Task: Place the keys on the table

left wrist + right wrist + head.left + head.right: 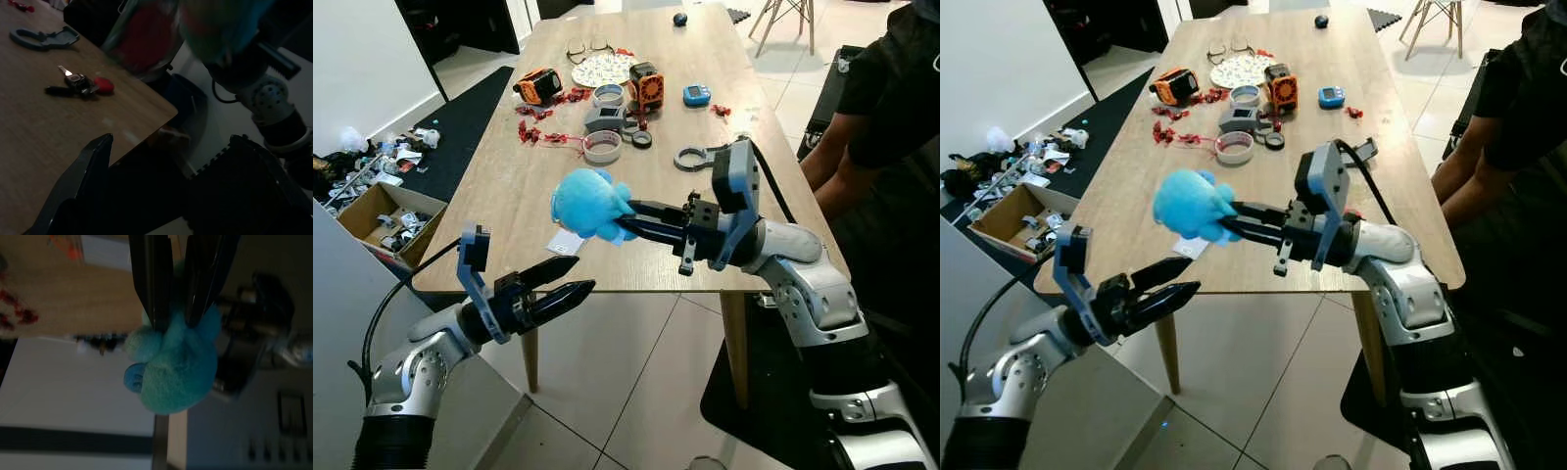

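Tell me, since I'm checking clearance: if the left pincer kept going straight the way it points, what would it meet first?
Probably nothing close: the open left pincer points rightward, below the table edge. The right arm lies further along that line, though depth is unclear.

Both eye views are bright, evenly daylit and sharp, while both wrist views are dim and soft.

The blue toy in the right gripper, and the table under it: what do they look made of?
Blue toy: soft plush, judging by its fuzzy, matte nap, pinched by the right gripper. Table: pale wood or wood-look laminate, matte, with visible straight grain; which one cannot be told.
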Robot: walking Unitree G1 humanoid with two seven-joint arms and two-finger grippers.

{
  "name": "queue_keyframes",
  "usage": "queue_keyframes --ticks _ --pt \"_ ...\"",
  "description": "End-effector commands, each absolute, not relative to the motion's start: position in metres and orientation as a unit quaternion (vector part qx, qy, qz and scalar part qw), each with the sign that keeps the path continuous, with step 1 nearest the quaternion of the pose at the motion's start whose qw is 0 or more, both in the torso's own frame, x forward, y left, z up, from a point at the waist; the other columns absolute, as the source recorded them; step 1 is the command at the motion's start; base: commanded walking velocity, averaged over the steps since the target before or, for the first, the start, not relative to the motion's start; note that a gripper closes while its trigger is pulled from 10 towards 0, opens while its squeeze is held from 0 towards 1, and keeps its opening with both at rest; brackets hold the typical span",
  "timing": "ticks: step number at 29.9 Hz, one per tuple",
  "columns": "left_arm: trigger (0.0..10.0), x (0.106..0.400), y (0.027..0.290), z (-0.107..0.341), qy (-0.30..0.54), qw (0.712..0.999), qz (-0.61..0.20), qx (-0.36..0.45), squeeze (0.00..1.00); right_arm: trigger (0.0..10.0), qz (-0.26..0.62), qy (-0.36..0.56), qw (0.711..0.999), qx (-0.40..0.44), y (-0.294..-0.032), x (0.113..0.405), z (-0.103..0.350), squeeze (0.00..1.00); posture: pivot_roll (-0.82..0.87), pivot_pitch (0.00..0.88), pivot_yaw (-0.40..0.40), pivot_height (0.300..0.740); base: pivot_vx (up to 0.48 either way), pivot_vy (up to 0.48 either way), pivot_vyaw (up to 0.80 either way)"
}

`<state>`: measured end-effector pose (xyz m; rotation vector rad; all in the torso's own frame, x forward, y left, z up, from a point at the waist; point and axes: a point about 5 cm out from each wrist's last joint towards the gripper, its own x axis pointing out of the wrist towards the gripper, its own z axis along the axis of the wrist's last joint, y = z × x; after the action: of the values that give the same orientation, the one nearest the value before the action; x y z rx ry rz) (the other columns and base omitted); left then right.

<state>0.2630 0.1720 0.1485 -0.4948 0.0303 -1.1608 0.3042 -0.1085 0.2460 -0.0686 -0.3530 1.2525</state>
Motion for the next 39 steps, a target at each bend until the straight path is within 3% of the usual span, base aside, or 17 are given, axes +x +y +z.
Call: queue_keyframes --ticks 1,5,7,14,21,25,39 --pt "10.0 0.260 0.174 0.151 0.011 0.804 -0.546 -0.234 0.00 0.0 0.588 -0.200 0.784 -0.011 -0.107 0.300 0.261 0.00 -0.09 0.124 0.100 0.740 0.000 0.000 0.00" --pt "10.0 0.259 0.174 0.159 -0.009 0.794 -0.551 -0.254 0.00 0.0 0.580 -0.223 0.783 0.022 -0.110 0.300 0.268 0.00 -0.09 0.124 0.100 0.740 0.000 0.000 0.00" --pt "10.0 0.254 0.174 0.168 -0.030 0.774 -0.569 -0.276 0.00 0.0 0.573 -0.226 0.788 0.026 -0.112 0.302 0.269 0.00 -0.09 0.126 0.104 0.740 0.000 0.000 0.00" --pt "10.0 0.250 0.175 0.168 -0.026 0.764 -0.580 -0.281 0.00 0.0 0.576 -0.194 0.794 0.010 -0.116 0.304 0.257 0.00 -0.08 0.126 0.105 0.740 0.000 0.000 0.00" --pt "10.0 0.245 0.175 0.168 -0.017 0.752 -0.593 -0.288 0.00 0.0 0.621 -0.160 0.767 0.015 -0.118 0.293 0.246 0.00 -0.09 0.125 0.105 0.740 0.000 0.000 0.00" --pt "10.0 0.237 0.171 0.172 -0.010 0.724 -0.620 -0.302 0.00 0.0 0.649 -0.156 0.744 0.030 -0.120 0.285 0.247 0.00 -0.09 0.120 0.107 0.740 0.000 0.000 0.00" --pt "10.0 0.223 0.148 0.177 -0.009 0.658 -0.664 -0.356 0.00 0.0 0.686 -0.124 0.716 0.028 -0.115 0.275 0.240 0.00 -0.09 0.125 0.111 0.740 0.000 0.000 0.00"
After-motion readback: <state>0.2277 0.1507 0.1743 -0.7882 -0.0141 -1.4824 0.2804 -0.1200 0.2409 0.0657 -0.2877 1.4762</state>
